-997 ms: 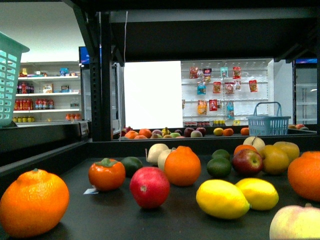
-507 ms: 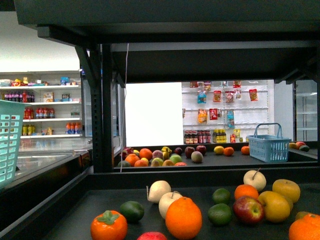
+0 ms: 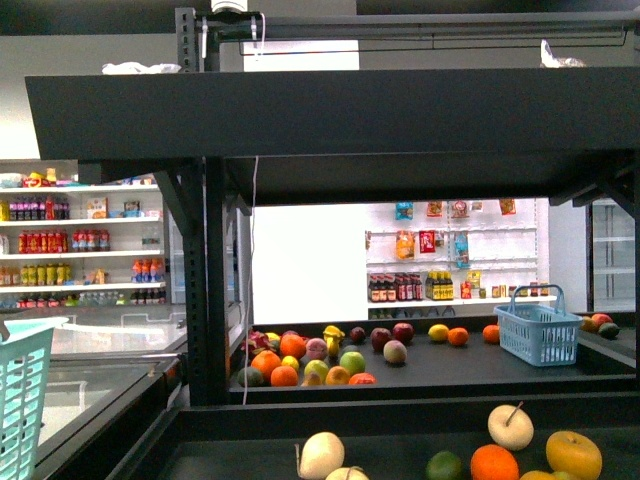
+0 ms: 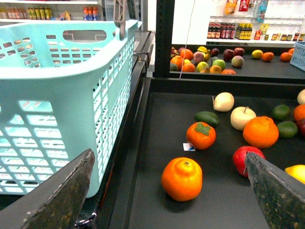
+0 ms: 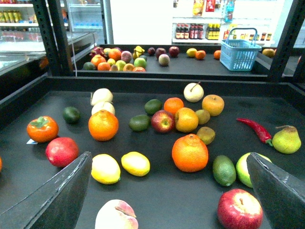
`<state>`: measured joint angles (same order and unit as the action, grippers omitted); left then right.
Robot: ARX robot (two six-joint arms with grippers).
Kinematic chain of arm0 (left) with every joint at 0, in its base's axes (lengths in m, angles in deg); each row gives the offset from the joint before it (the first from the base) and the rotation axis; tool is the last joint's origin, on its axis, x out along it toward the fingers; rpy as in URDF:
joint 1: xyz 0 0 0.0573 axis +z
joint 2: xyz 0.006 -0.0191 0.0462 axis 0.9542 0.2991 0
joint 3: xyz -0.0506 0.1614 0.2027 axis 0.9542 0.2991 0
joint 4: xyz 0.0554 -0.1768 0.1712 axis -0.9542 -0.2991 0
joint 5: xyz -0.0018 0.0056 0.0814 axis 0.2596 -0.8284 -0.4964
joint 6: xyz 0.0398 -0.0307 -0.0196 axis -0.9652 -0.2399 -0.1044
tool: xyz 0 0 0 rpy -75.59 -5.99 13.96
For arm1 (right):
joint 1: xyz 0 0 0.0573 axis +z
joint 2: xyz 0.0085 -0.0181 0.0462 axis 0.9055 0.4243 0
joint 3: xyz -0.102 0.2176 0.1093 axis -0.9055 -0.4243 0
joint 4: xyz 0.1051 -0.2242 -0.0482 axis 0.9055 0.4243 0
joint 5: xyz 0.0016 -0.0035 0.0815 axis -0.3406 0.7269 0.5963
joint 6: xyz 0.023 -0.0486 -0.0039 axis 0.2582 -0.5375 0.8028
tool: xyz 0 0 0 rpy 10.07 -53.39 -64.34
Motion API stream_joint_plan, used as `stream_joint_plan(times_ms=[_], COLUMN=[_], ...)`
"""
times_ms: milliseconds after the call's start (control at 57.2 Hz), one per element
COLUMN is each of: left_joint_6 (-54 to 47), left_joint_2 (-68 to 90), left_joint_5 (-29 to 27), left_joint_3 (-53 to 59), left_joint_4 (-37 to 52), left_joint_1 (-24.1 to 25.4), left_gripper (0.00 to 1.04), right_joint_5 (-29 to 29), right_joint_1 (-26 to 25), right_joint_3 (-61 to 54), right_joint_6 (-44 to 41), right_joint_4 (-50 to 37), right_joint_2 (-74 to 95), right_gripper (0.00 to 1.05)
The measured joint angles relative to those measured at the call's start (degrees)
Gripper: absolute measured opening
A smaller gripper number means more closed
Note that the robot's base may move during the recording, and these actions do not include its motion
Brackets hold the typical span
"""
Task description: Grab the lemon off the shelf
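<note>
Lemon [image 5: 136,163] lies on the dark deck of the shelf [image 5: 167,200], just beside a second lemon [image 5: 106,168], near a red fruit [image 5: 62,151] and an orange [image 5: 103,125]. Right end effector [image 5: 169,155] is released, fingers wide apart over the deck, holding nothing. Left end effector [image 4: 167,156] is also released and empty, above a ribbed orange [image 4: 181,179], with a teal basket [image 4: 57,95] just beside the shelf. In the front view a blue basket [image 3: 540,335] sits at the right of the frame.
</note>
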<state>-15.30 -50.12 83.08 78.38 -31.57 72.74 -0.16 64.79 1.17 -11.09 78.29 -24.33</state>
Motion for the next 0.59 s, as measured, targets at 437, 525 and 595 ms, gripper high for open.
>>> stream_joint_plan(times_ms=[437,525,595], left_joint_6=[0.0,0.0,0.0], left_joint_2=[0.0,0.0,0.0], left_joint_5=[0.0,0.0,0.0], left_joint_3=[0.0,0.0,0.0], left_joint_4=[0.0,0.0,0.0], left_joint_1=[0.0,0.0,0.0], left_gripper=[0.97,0.97,0.97], right_joint_5=[0.0,0.0,0.0], right_joint_1=[0.0,0.0,0.0], right_joint_3=[0.0,0.0,0.0], right_joint_6=[0.0,0.0,0.0], right_joint_4=[0.0,0.0,0.0], right_joint_2=[0.0,0.0,0.0], right_gripper=[0.97,0.97,0.97])
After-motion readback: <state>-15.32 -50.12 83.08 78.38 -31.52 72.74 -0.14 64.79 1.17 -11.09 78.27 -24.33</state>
